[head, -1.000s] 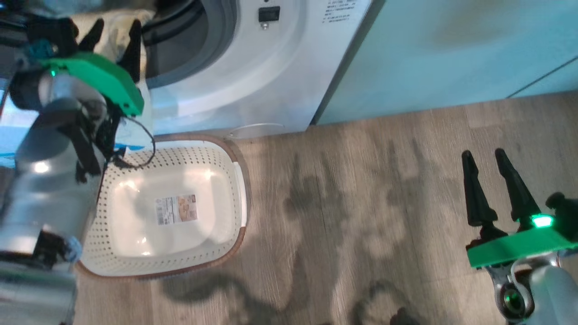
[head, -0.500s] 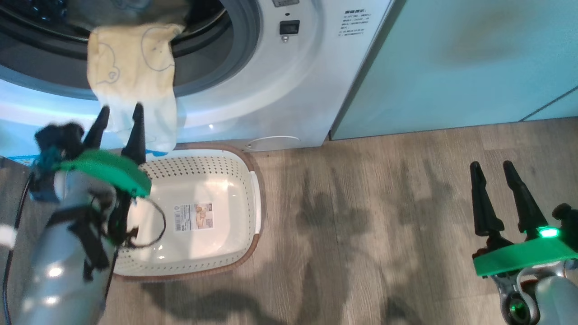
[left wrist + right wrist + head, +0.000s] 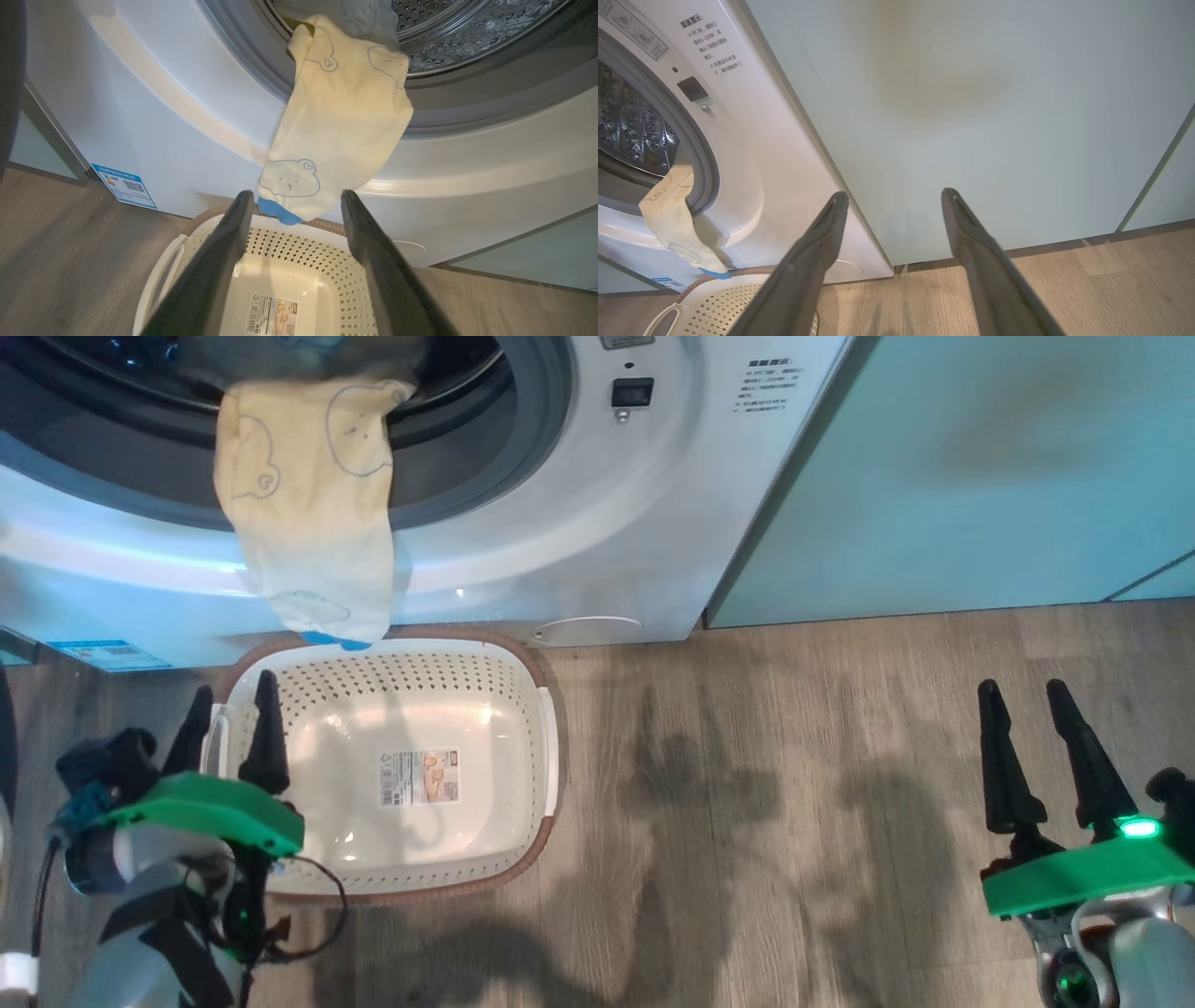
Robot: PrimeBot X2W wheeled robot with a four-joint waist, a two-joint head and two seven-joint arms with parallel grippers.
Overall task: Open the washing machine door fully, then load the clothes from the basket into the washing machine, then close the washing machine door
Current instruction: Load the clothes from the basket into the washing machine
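Note:
The washing machine (image 3: pixel 597 523) stands with its mouth open, and its door is out of view. One of the clothes, a cream garment (image 3: pixel 313 513) with a blue tip, hangs from the drum over the grey ring and down the white front (image 3: pixel 341 116), (image 3: pixel 672 224). Its tip ends just above the basket (image 3: pixel 546 747), which sits on the floor with only a label inside. My left gripper (image 3: pixel 233 686) is open at the basket's left rim, below the garment (image 3: pixel 296 193), holding nothing. My right gripper (image 3: pixel 1020 686) hangs open over bare floor, far right (image 3: pixel 895 193).
Pale-green cabinets (image 3: pixel 980 476) adjoin the machine on the right (image 3: pixel 971 116). A blue-white sticker (image 3: pixel 124 184) marks the machine's lower left front. Wood-look floor (image 3: pixel 747 803) stretches between the basket and my right gripper.
The head view has shifted. My left gripper has drawn back and down from the garment at the drum mouth to the basket's left rim, staying open. The garment stays draped.

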